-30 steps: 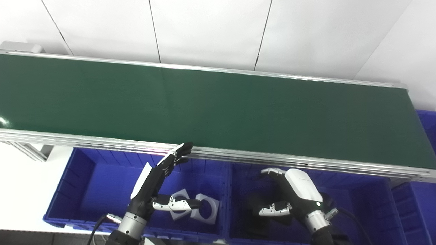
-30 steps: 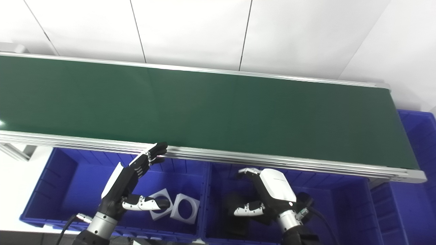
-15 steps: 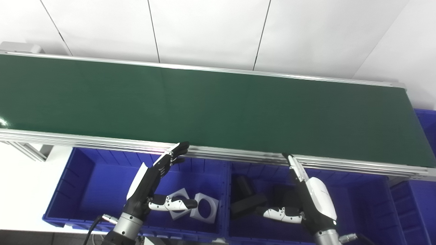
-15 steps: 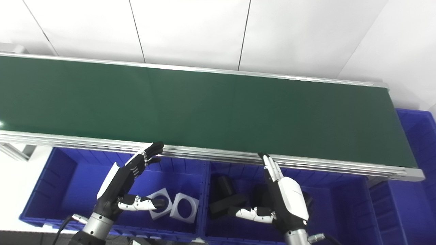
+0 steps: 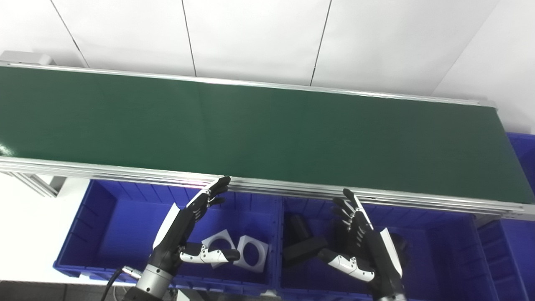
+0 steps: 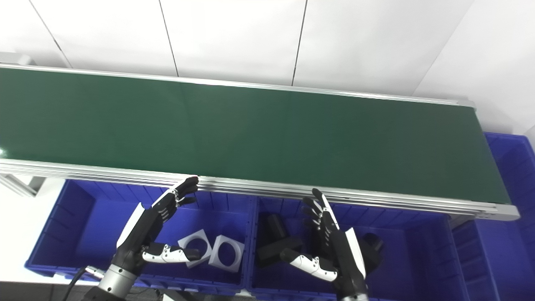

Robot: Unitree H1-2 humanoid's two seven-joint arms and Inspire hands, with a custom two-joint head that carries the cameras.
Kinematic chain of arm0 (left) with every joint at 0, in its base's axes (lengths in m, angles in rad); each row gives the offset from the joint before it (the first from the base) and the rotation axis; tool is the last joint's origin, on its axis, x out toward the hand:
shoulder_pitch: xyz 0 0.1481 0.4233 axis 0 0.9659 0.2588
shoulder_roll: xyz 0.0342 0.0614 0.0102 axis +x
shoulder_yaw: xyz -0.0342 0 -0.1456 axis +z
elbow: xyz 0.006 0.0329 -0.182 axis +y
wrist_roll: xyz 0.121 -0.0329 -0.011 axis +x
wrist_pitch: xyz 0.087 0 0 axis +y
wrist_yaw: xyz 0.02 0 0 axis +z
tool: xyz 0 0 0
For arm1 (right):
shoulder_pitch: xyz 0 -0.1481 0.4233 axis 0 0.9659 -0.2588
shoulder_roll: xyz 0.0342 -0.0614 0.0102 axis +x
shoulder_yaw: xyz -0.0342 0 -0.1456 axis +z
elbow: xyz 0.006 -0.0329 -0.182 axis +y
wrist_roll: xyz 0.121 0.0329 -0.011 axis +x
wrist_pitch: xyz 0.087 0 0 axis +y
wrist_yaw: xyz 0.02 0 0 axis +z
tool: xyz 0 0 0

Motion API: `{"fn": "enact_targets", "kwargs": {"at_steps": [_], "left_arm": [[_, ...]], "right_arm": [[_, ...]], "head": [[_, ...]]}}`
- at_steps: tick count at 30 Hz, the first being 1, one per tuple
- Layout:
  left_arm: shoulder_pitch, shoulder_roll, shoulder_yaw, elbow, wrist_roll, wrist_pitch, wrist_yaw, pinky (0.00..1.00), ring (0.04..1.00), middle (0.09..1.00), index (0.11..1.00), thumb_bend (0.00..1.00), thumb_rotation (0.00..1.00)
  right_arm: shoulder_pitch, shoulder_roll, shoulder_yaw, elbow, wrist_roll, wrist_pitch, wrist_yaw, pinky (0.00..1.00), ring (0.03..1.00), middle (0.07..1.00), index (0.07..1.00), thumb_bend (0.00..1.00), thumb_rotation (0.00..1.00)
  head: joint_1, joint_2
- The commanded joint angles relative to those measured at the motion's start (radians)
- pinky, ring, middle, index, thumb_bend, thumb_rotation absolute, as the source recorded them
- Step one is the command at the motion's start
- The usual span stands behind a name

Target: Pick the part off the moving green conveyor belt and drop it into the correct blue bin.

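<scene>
So the right robot hand [image 5: 368, 246] was curled palm-down over its bin a second ago; now it's flipped upright with fingers spread, holding nothing. The left robot hand [image 5: 184, 234] has barely moved: also spread wide and empty, fingertips up near the belt's front rail.

The green conveyor belt [image 5: 259, 129] is bare from 9 to 3 o'clock, no part riding on it, so lots of free room up there. Its silver front rail [image 5: 292, 190] hangs right over the bins' back edges.

The left blue bin [image 5: 104, 217] holds two white square parts [image 5: 234, 255] with round holes, at its 4 o'clock. The middle blue bin [image 5: 451, 259] has the black parts [image 5: 303, 244], sitting just left of the right hand. There's another blue bin [image 5: 522, 146] at the belt's 3 o'clock end; can't see what's in it.
</scene>
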Motion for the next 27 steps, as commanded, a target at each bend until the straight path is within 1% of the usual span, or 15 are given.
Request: {"fn": "enact_targets", "kwargs": {"at_steps": [1,10,18,20,23,27], "left_arm": [[-0.003,0.011,0.004,-0.024,-0.006,-0.036,-0.011,0.84,0.903,0.919,0.896,0.91,0.38],[-0.001,0.012,0.006,-0.012,0.003,-0.039,-0.005,0.84,0.9,0.917,0.893,0.91,0.39],[-0.002,0.014,0.0,0.001,0.003,-0.039,-0.001,0.85,0.903,0.917,0.896,0.89,0.39],[-0.004,0.015,-0.002,0.006,0.001,-0.039,0.0,0.85,0.904,0.919,0.896,0.89,0.39],[-0.002,0.015,-0.001,0.01,0.006,-0.04,0.002,0.85,0.907,0.925,0.897,0.9,0.4],[0.001,0.015,0.003,0.015,-0.001,-0.04,0.002,0.84,0.903,0.925,0.893,0.9,0.39]], "right_arm": [[0.0,0.007,-0.005,-0.008,0.027,-0.073,0.017,0.79,0.86,0.891,0.975,0.93,0.46],[0.0,0.03,-0.016,0.031,-0.003,-0.136,0.012,0.77,0.833,0.866,0.954,0.93,0.44],[-0.005,0.037,-0.02,0.053,-0.028,-0.168,0.011,0.77,0.837,0.873,0.961,0.93,0.44],[-0.007,0.039,-0.023,0.06,-0.045,-0.177,0.005,0.77,0.833,0.871,0.962,0.92,0.44],[-0.008,0.043,-0.026,0.07,-0.051,-0.185,0.003,0.77,0.834,0.871,0.964,0.92,0.43],[-0.012,0.049,-0.028,0.085,-0.071,-0.207,-0.005,0.76,0.831,0.869,0.967,0.9,0.43]], "head": [[-0.001,-0.002],[0.0,-0.008],[0.006,-0.022],[0.007,-0.033],[-0.004,-0.042],[-0.031,-0.05]]}}
